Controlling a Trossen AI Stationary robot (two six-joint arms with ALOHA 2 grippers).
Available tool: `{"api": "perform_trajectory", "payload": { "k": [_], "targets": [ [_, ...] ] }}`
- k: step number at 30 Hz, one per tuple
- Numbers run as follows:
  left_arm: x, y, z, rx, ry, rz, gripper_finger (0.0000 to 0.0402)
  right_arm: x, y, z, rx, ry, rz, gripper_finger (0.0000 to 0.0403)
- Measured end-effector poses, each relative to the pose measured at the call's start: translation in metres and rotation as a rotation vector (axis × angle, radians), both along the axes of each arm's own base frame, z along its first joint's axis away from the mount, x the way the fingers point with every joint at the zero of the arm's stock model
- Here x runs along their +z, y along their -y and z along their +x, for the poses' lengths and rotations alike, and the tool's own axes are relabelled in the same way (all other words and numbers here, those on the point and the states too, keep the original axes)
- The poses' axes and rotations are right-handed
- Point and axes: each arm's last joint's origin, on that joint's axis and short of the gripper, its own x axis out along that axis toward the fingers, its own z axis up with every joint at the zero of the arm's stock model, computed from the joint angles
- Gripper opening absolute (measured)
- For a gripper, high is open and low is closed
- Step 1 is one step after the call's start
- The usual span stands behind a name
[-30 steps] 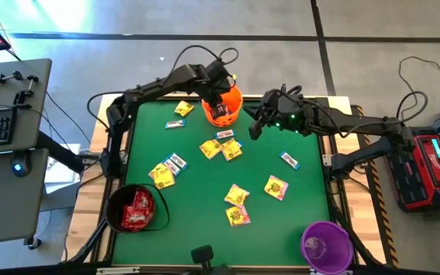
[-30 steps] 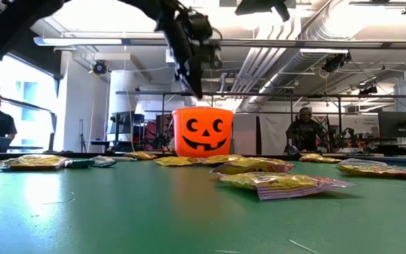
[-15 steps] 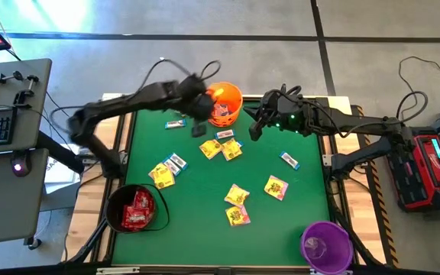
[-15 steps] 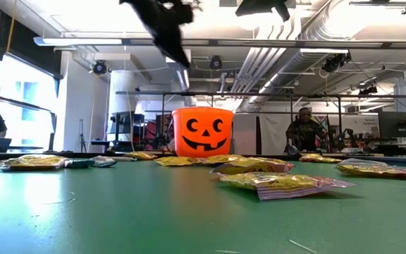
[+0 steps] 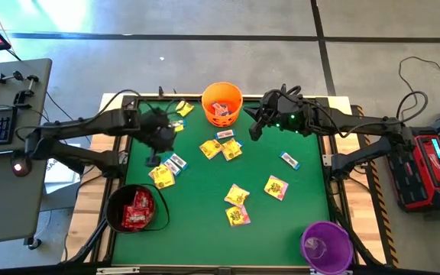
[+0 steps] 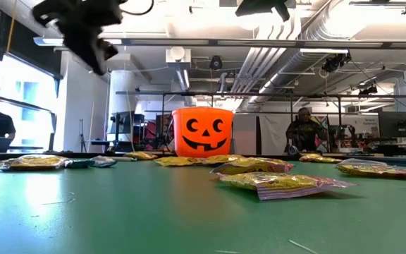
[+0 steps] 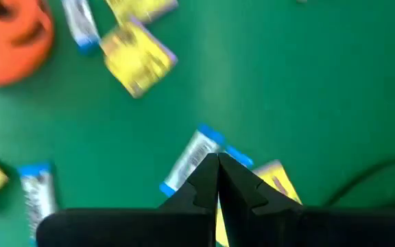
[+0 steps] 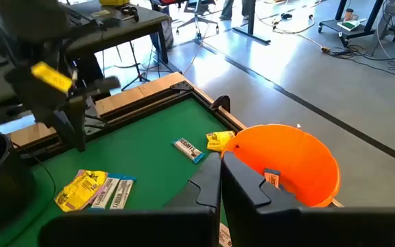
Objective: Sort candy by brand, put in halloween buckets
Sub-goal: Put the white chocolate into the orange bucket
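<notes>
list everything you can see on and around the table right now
orange bucket: 1, orange, far edge of the table, candy inside
black bucket: 1, black, near left corner, red candy inside
purple bucket: 1, purple, near right corner
yellow candy: several, yellow, scattered over the mat
white-and-blue candy: a few, white with blue ends, mixed among the yellow
green mat: 1, green, covers the tabletop
people: 2, in the room behind the table
left gripper: 1, dark, shut, empty, above the candy at the left
right gripper: 1, dark, shut, beside the orange bucket
</notes>
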Motion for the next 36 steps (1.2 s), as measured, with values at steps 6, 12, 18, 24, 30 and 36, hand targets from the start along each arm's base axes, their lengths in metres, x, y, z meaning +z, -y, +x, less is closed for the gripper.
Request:
{"api": "perform_trajectory", "payload": {
  "k": [6,12,18,24,30,36],
  "targets": [
    [-0.035,0.010,-0.007,-0.025,-0.115,-0.017,0.0024,0.000,0.000,0.000,-0.002,0.009,0.014,0.0000],
    [-0.062,0.010,0.000,0.020,-0.159,0.006,0.0069,0.000,0.000,0.000,-0.005,0.015,0.025,0.0000],
    [-0.072,0.004,0.021,0.005,-0.107,0.028,0.0118,0.000,0.000,0.000,-0.002,0.015,0.026,0.0000],
    [-0.094,0.003,0.031,-0.116,-0.207,0.051,0.0149,0.000,0.000,0.000,0.006,0.015,0.029,0.0000],
    [-0.109,-0.002,0.038,-0.186,-0.298,0.178,0.0154,-0.001,0.000,0.001,0.005,0.016,0.040,0.0000],
    [-0.116,-0.004,0.042,-0.213,-0.317,0.207,0.0155,-0.003,0.000,0.003,0.005,0.006,0.042,0.0000]
  ]
}}
